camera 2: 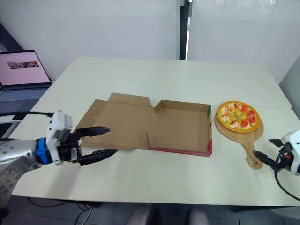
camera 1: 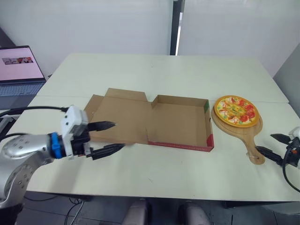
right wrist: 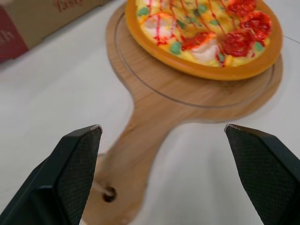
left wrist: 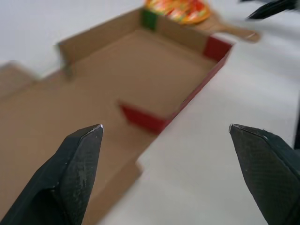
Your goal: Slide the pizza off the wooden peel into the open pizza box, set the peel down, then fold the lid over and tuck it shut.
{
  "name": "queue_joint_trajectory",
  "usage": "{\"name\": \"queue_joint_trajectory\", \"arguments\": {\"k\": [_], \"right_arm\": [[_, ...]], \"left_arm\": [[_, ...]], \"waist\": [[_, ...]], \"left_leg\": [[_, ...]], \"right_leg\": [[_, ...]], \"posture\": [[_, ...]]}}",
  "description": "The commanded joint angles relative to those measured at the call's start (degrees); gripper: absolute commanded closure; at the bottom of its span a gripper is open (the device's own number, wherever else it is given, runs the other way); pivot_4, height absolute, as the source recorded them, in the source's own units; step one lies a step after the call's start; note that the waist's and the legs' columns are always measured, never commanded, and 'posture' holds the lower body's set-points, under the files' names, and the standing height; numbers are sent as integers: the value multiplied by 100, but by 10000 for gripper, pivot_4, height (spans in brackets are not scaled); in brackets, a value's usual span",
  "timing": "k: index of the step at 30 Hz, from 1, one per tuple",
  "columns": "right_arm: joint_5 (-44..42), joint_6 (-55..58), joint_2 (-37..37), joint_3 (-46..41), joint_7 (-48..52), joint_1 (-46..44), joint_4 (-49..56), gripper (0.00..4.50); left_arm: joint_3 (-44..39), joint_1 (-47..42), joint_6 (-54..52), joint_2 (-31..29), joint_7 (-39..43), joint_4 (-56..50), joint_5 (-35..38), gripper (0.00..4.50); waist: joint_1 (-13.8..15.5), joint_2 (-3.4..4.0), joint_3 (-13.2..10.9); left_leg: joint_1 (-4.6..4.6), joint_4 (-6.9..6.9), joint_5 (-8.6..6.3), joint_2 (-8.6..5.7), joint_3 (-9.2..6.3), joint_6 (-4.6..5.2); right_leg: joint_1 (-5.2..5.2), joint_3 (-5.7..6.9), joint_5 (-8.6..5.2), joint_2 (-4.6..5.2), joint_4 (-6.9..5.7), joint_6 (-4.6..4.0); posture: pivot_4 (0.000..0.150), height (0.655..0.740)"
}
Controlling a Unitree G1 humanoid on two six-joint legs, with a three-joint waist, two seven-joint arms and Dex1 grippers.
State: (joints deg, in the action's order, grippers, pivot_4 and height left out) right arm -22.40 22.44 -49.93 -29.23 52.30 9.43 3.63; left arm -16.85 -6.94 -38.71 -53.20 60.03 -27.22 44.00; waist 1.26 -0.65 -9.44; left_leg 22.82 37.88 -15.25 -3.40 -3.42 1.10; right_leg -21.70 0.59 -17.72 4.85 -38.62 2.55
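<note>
A pizza (camera 1: 236,110) with orange crust lies on the round wooden peel (camera 1: 249,134), whose handle points toward the table's front edge. The open cardboard pizza box (camera 1: 180,125) sits left of it, its lid (camera 1: 123,117) flat on the table. My right gripper (camera 1: 273,145) is open just right of the peel's handle end (right wrist: 123,187), not touching it. My left gripper (camera 1: 111,136) is open at the lid's front left corner, one finger over the cardboard, holding nothing.
An open laptop (camera 1: 18,70) stands on a separate surface at the far left. The white table (camera 1: 164,70) stretches well behind the box. Its front edge runs close in front of both grippers.
</note>
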Motion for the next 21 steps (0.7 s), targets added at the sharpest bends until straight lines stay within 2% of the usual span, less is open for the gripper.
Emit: {"name": "queue_joint_trajectory", "arguments": {"k": [1, 5, 11, 21], "right_arm": [[-91, 227, 382, -150, -635, 71, 778, 0], [-26, 563, 797, 129, -1166, 103, 1271, 0], [332, 1130, 1045, 538, -2017, -378, 1050, 0], [597, 1688, 1149, 1049, -2468, -1336, 77, 0]], "left_arm": [[469, -753, 20, 50, 323, -154, 310, 341], [919, -1410, -20, 231, 510, -155, 492, 341], [1357, -2337, -366, 464, 719, 47, 895, 341], [1819, -2791, -219, 676, 941, 332, 498, 341]], "waist": [[-22, -2, -1], [-84, -2, -2], [-120, -5, -4], [-150, -6, -4]], "left_leg": [[1, 0, 0, 2, -3, 0], [-1, -2, 1, 1, 0, -2], [-2, 7, 2, -1, -1, -2], [-5, 9, 3, 2, 0, -2]], "right_leg": [[-1, 3, 0, -3, 0, 0], [-3, -2, 0, -6, -7, 0], [-2, -2, 0, -9, -16, 1], [-2, -5, 0, -18, -23, 0]], "posture": [[1500, 7281], [1500, 7281], [1500, 7281], [1500, 7281]]}}
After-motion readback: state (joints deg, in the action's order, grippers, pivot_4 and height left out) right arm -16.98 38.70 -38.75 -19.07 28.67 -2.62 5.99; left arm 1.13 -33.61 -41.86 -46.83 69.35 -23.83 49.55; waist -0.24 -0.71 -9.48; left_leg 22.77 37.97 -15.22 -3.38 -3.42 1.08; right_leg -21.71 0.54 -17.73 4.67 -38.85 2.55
